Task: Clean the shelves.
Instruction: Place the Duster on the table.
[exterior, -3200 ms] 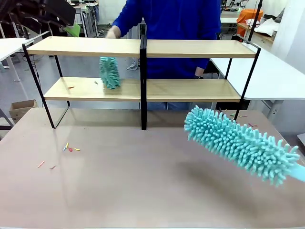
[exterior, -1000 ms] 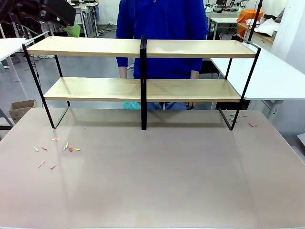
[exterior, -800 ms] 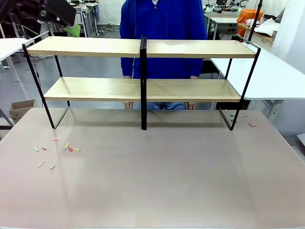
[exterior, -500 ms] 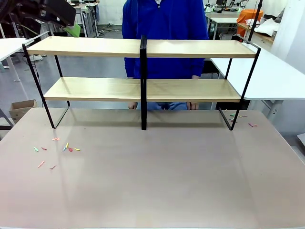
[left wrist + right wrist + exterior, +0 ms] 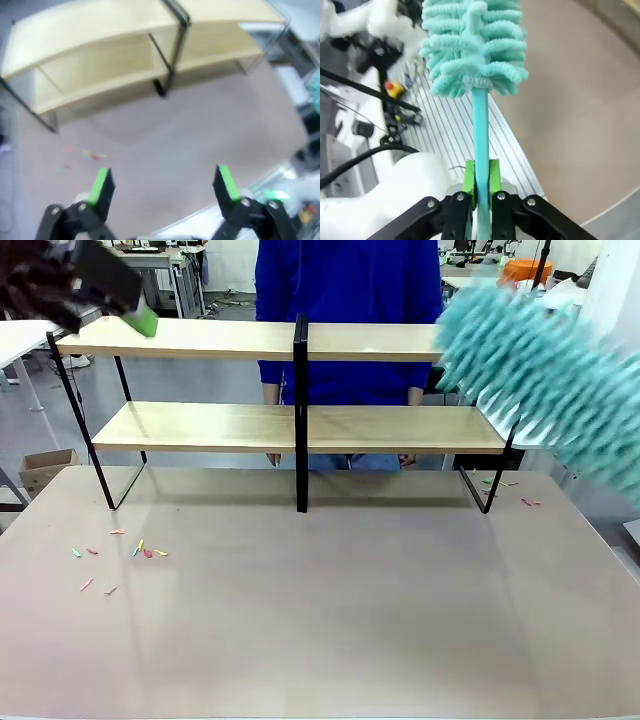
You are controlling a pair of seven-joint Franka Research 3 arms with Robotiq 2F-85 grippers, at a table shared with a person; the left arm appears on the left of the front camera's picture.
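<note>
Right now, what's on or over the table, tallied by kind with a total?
Shelves: 1
Teal duster, clamped by the right end effector: 1
Open left end effector: 1
Small coloured scraps on the tabletop: too small to count, left out
Total: 4, both end effectors counted

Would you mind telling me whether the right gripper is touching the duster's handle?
Touching. In the right wrist view, the right gripper has both green pads pressed against the thin teal handle of the duster, with no gap on either side.
</note>
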